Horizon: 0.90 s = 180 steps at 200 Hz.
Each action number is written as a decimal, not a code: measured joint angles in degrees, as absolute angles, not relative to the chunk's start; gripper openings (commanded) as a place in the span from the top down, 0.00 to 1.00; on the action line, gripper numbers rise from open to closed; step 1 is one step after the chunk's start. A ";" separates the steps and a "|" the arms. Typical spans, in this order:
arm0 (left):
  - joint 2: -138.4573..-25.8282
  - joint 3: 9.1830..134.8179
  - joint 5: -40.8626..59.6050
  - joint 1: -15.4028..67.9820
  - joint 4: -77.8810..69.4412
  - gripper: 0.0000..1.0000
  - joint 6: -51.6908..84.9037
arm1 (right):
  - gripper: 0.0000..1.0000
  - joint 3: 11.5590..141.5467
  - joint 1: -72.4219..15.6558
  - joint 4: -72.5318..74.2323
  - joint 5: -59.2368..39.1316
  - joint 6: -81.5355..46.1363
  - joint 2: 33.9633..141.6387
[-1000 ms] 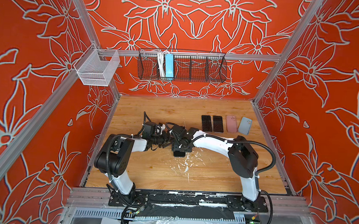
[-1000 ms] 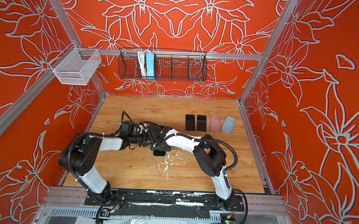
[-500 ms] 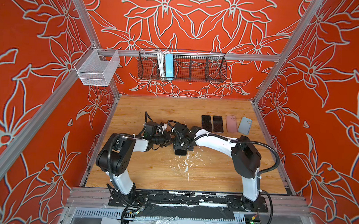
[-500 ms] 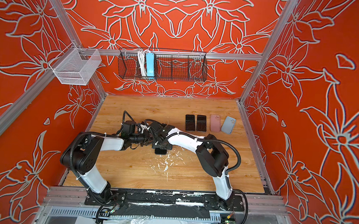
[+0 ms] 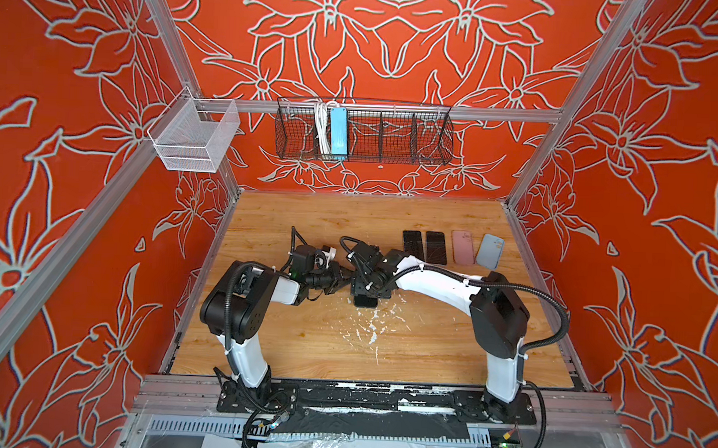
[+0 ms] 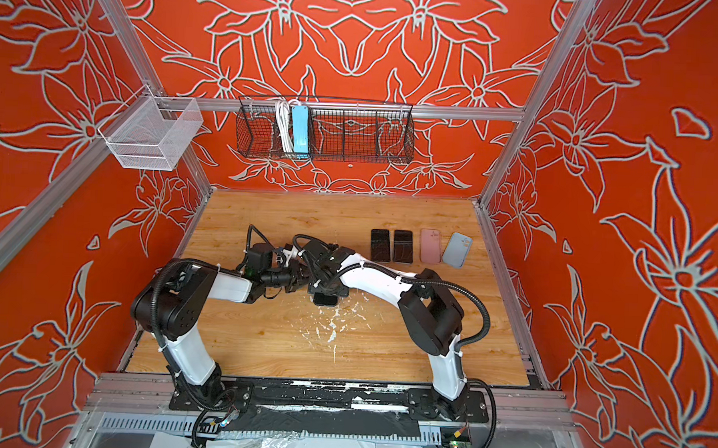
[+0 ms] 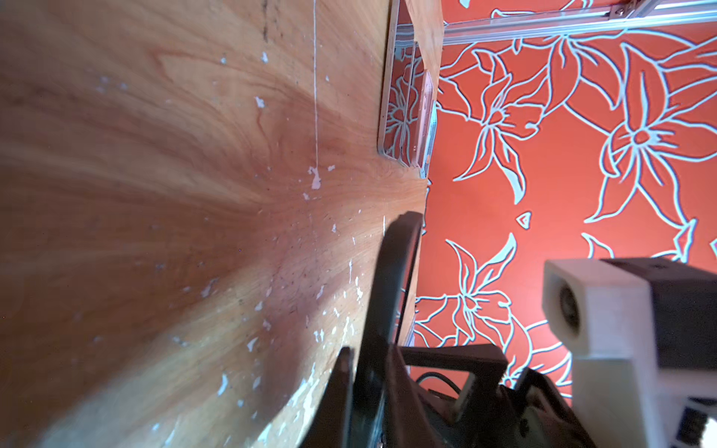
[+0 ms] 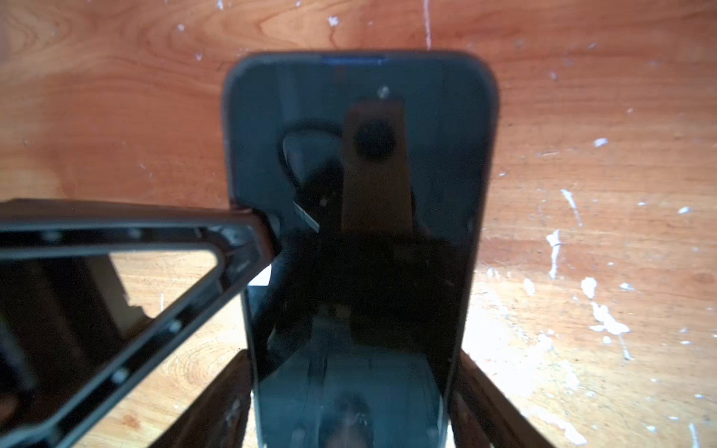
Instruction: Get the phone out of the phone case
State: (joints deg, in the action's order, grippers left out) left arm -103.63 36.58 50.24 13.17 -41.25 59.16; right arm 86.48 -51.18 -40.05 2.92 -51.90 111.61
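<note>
A dark phone (image 8: 361, 174) in a black phone case (image 8: 229, 116) lies screen up on the wooden table, near the middle in both top views (image 5: 365, 302) (image 6: 325, 300). My right gripper (image 8: 351, 403) straddles its width from above, one finger against each long side, shut on it. My left gripper (image 7: 370, 391) comes in from the left, low over the table. Its fingers (image 8: 155, 240) are shut on the thin edge of the case (image 7: 392, 279) at the phone's left side. In both top views the two grippers (image 5: 343, 281) (image 5: 369, 290) meet over the phone and hide most of it.
At the back right lie two dark phones (image 5: 412, 245) (image 5: 436, 247), a pink case (image 5: 462, 247) and a blue case (image 5: 490, 250). A black wire basket (image 5: 394, 133) hangs on the back wall, a white mesh basket (image 5: 194, 136) on the left rail. White flecks (image 5: 372, 321) mark the wood.
My left gripper's jaws have closed onto the case's left edge. Both grippers and the phone have shifted slightly to the right. The right gripper's hold is unchanged.
</note>
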 measured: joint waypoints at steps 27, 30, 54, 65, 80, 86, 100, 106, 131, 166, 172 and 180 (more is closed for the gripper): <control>-104.25 35.53 49.93 13.30 -43.44 1.00 59.68 | 0.59 86.11 -51.09 -40.03 2.61 -51.88 111.53; -104.18 35.51 49.91 13.30 -43.40 1.00 59.68 | 0.58 86.04 -51.09 -40.03 2.57 -51.88 111.48; -102.89 35.46 49.17 13.50 -42.89 1.00 59.44 | 0.40 85.65 -51.05 -39.59 2.59 -51.86 110.78; -102.13 35.46 48.97 13.52 -42.61 1.00 59.42 | 0.31 85.52 -51.03 -39.48 2.61 -51.86 110.24; -100.88 35.46 48.69 13.54 -42.48 1.00 59.44 | 0.24 85.14 -50.89 -39.07 2.63 -51.81 109.21; -100.38 35.46 48.58 13.54 -42.48 1.00 59.44 | 0.22 84.88 -50.81 -38.79 2.61 -51.77 108.73; -99.29 35.55 48.36 13.63 -42.50 1.00 59.61 | 0.17 83.85 -50.57 -37.78 2.55 -51.51 107.35; -98.76 35.64 48.34 13.76 -42.52 1.00 59.77 | 0.16 83.18 -50.50 -37.08 2.57 -51.29 106.69; -96.71 36.97 48.07 14.37 -42.48 1.00 60.60 | 0.12 79.46 -49.89 -34.35 2.24 -50.81 103.74; -94.39 39.92 47.66 14.66 -42.50 1.00 61.56 | 0.10 73.71 -48.95 -30.24 2.09 -50.35 97.62; -94.24 40.36 47.66 14.70 -42.50 1.00 61.63 | 0.10 72.82 -48.75 -29.50 2.04 -50.30 96.38; -94.11 40.84 47.68 14.74 -42.46 1.00 61.71 | 0.10 71.37 -48.40 -28.36 2.04 -50.28 94.37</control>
State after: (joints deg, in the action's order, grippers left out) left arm -94.11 40.84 47.68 14.74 -42.46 61.71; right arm 71.37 -48.40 -28.36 2.04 -50.28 94.37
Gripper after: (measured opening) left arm 0.067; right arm 0.899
